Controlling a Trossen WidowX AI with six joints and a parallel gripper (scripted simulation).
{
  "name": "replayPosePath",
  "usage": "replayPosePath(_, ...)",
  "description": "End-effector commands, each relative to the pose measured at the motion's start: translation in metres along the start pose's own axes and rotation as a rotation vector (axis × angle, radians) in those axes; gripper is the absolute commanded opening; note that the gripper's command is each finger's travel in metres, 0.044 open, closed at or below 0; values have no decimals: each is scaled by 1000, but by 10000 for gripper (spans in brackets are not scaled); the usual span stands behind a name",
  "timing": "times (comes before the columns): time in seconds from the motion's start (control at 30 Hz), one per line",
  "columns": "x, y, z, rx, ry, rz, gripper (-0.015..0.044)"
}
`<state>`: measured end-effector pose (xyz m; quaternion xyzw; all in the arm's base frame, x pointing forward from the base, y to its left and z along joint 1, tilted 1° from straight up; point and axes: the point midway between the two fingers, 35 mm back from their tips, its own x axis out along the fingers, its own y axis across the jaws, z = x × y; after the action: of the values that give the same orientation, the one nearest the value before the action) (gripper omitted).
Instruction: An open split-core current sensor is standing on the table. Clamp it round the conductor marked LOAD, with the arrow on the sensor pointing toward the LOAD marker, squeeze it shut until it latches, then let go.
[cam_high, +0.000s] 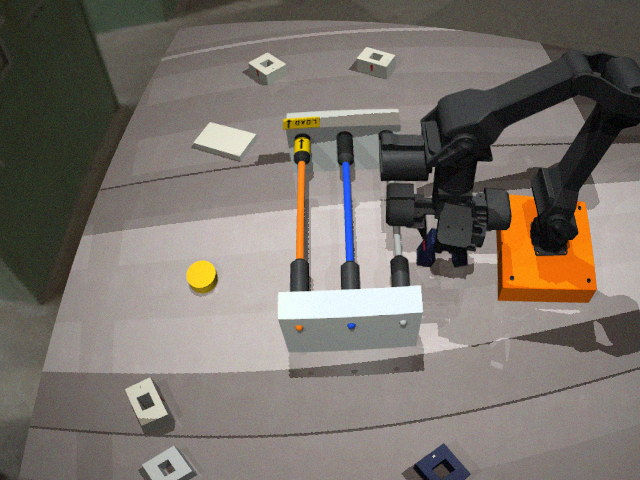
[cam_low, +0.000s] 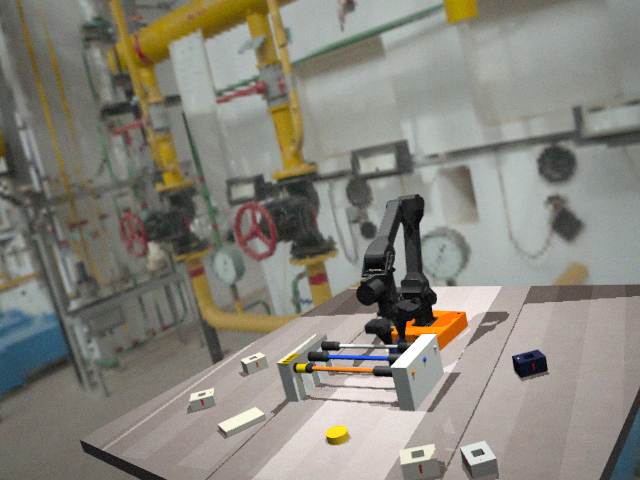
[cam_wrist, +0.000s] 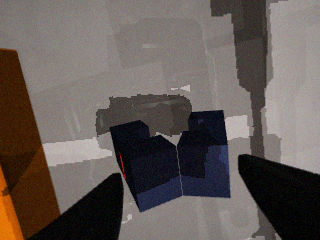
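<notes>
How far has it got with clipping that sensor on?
Only the approach looks done: the open claw straddles the dark blue sensor, a gap on both sides. Gripping seems next. Left: clamping it round the orange LOAD conductor, arrow matched, latching, releasing.

Sensor (cam_wrist: 160, 165): navy, open, between 2 fingertips, apart | orange block (cam_wrist: 22, 145): left edge

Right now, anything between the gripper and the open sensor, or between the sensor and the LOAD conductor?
Nothing visible between gripper and sensor. Between sensor and orange LOAD conductor, the white and blue conductors run across the direct path.
</notes>
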<state>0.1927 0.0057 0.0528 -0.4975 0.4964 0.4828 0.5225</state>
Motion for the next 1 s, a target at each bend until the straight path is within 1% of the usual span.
replayPosePath(0.0, -1, 0, 0, 0, 0, -1, 280)
replayPosePath(0.4, -1, 0, 0, 0, 0, -1, 200)
replayPosePath(0.5, -5, -1, 0, 0, 0, -1, 121)
replayPosePath(0.63, -20, -4, 0, -1, -1, -1, 16)
replayPosePath(0.67, -25, -5, 0, -1, -1, -1, 0)
replayPosePath(0.97, -66, -9, 1, -2, -3, 0, 0)
